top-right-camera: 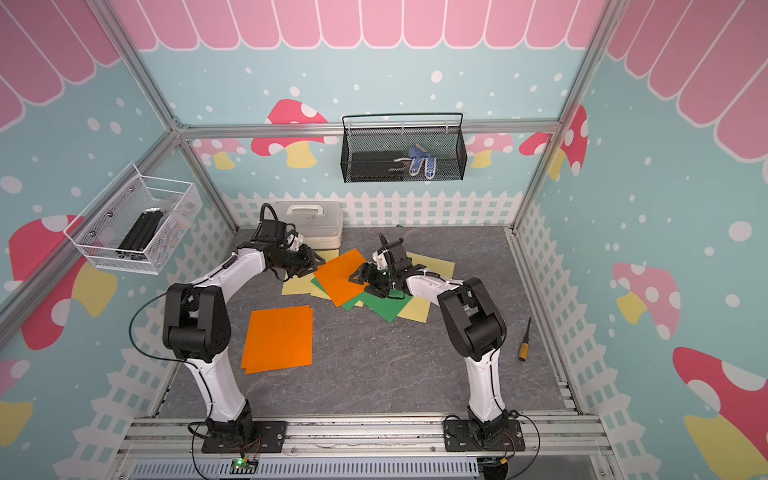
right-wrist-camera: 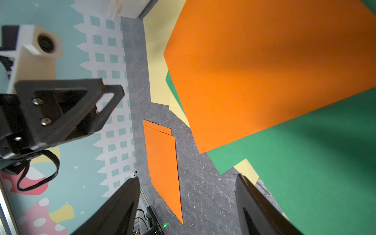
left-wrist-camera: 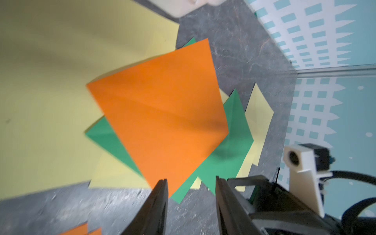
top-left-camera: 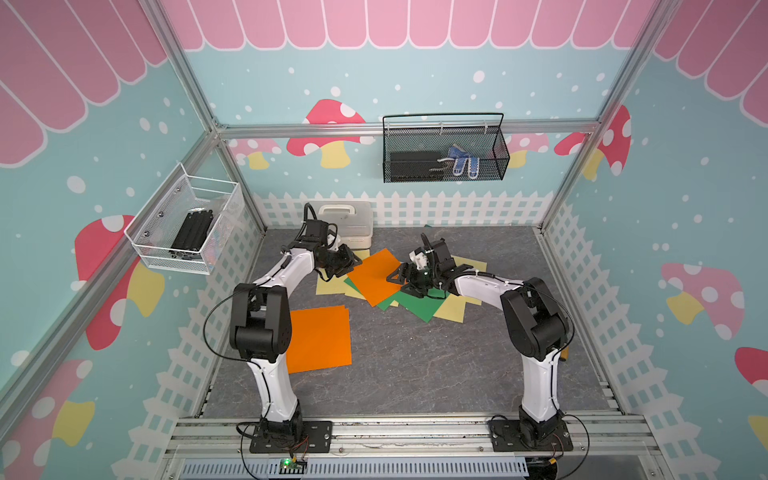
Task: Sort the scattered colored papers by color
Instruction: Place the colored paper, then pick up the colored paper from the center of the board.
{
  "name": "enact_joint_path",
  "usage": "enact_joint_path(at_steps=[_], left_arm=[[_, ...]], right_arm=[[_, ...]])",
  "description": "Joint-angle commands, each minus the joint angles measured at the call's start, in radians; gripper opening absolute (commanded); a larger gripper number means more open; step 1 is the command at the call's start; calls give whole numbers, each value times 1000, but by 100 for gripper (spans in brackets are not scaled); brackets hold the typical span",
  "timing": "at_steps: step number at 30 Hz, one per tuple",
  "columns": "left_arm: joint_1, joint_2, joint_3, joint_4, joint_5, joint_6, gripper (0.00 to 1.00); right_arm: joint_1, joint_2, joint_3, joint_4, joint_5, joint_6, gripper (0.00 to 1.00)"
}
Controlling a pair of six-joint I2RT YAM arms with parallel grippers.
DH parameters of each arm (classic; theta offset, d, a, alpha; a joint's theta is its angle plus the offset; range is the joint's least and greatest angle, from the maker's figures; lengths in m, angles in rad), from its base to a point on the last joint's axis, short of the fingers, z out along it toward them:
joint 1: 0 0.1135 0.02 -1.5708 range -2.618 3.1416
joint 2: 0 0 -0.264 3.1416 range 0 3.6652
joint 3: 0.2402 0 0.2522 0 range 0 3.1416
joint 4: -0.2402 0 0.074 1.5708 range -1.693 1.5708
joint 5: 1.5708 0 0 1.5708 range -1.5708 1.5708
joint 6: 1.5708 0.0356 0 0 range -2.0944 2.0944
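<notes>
A mixed pile of colored papers lies at the back middle of the grey floor. An orange sheet (top-left-camera: 376, 276) tops it, over green sheets (top-left-camera: 417, 305) and pale yellow sheets (top-left-camera: 451, 309). A separate stack of orange sheets (top-left-camera: 320, 338) lies flat at the front left. My left gripper (top-left-camera: 355, 259) hovers at the top orange sheet's left corner. Its jaws (left-wrist-camera: 191, 183) are open and the sheet's corner (left-wrist-camera: 162, 122) shows between them, ungripped. My right gripper (top-left-camera: 392, 276) is at the sheet's right edge, open (right-wrist-camera: 187, 177) with nothing held between its fingers.
A white lidded box (top-left-camera: 345, 222) stands against the back fence, just behind the left arm's wrist. A black wire basket (top-left-camera: 444, 149) hangs on the back wall and a white one (top-left-camera: 187, 220) on the left wall. A screwdriver (top-right-camera: 524, 338) lies by the right wall.
</notes>
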Motion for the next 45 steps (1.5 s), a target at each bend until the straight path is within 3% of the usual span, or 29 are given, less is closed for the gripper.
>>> enact_joint_path(at_steps=[1,6,13,45], left_arm=[[-19,99,92,24,40,-35,41],[-35,238,214,34,70,-53,41],[-38,307,261,35,76,-62,41],[-62,318,94,114,76,-97,41]], right_arm=[[-9,16,-32,99,-3,114,77],[-25,34,-49,134,-8,150,77],[-51,86,-54,191,-23,185,77],[-77,217,8,328,-47,247,73]])
